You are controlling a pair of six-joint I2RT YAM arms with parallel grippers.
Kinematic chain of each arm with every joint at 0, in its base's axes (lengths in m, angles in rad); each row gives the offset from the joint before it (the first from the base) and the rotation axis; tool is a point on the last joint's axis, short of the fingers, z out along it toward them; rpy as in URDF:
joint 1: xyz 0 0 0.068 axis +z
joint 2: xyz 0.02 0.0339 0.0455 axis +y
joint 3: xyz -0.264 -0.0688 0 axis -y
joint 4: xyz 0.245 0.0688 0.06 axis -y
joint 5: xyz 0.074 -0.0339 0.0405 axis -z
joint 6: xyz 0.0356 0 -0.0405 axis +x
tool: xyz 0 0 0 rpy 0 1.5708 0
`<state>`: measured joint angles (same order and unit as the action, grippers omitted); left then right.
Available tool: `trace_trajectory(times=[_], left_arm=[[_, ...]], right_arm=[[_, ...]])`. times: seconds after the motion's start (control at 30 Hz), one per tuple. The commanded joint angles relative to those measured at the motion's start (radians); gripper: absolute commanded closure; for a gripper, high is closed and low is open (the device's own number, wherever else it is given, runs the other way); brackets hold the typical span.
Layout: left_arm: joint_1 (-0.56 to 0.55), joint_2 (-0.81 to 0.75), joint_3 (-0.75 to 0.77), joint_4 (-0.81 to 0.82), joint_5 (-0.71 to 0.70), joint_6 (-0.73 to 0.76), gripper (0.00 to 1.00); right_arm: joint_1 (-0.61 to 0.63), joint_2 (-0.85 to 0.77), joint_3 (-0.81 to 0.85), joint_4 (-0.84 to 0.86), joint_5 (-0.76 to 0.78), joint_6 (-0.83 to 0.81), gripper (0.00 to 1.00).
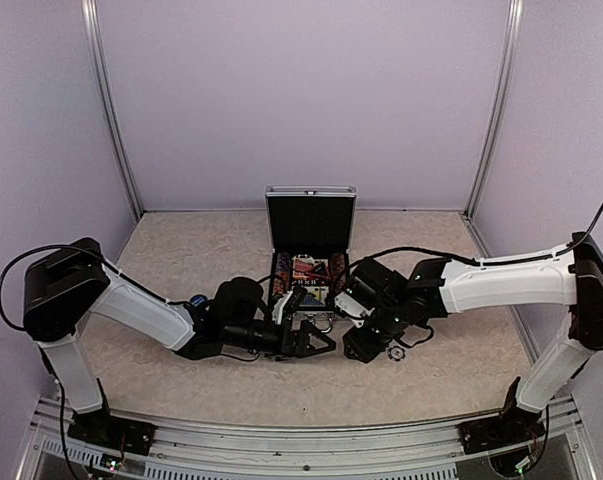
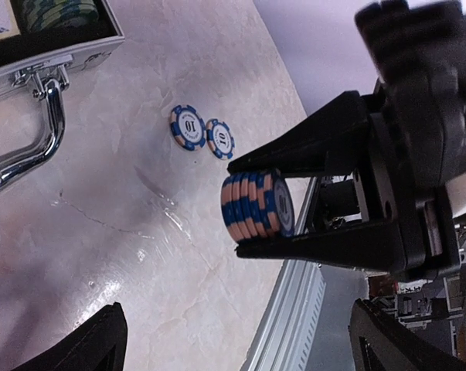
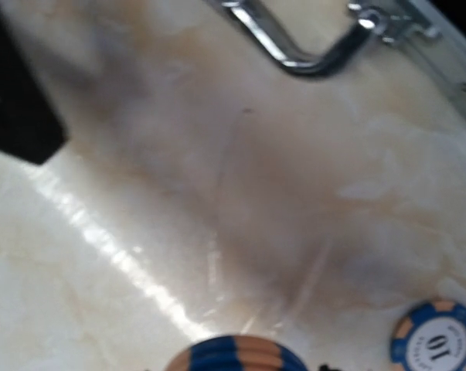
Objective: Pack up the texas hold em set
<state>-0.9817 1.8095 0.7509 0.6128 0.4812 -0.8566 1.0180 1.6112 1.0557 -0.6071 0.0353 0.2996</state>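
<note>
On the counter, centre: ribbed silver case (image 1: 310, 210) lies open, its lid standing upright at the far side and its black-lined tray towards the arms.
Inside the tray: card deck (image 1: 309, 270) lying face up. A row of greenish chips (image 2: 55, 11) shows at the top edge of the left wrist view.
Handle: chrome handle (image 2: 39, 131) on the case's near wall, pointing towards the arms.
Chip stack: blue-and-peach striped chip stack (image 2: 265, 202), turned on edge, just in front of the case. It seems to be clear of the counter, though the angle makes that hard to judge.
Right gripper: right gripper (image 2: 239, 207) is clamped on the chip stack, with a black finger pressing the rims from each side.
Loose chips: two loose chips (image 2: 188, 127), blue-edged and marked 10, lie flat side by side to the right of the held stack.
Left gripper: left gripper (image 1: 319, 345) has its fingers spread wide and holds nothing. It sits low in front of the case, facing the right gripper.
Counter: pale marbled counter (image 1: 181, 260) with lilac walls around it.
</note>
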Motion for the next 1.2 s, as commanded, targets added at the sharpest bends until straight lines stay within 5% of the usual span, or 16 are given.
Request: trace_trajectory(times=[0.0,0.87,1.17], left_arm=[[0.009,0.021,-0.006,0.109,0.046,-0.016,0.01],[0.034,0.233,-0.061,0.601,0.231,-0.21,0.01],[0.033,0.26,-0.047,0.604,0.259,-0.225,0.01]], right_arm=[[0.031,-0.027,0.036,-0.019,-0.026,-0.027,1.0],[0.124,-0.04,0.089,-0.079,-0.105,-0.1,1.0],[0.142,-0.023,0.108,-0.088,-0.106,-0.115,1.0]])
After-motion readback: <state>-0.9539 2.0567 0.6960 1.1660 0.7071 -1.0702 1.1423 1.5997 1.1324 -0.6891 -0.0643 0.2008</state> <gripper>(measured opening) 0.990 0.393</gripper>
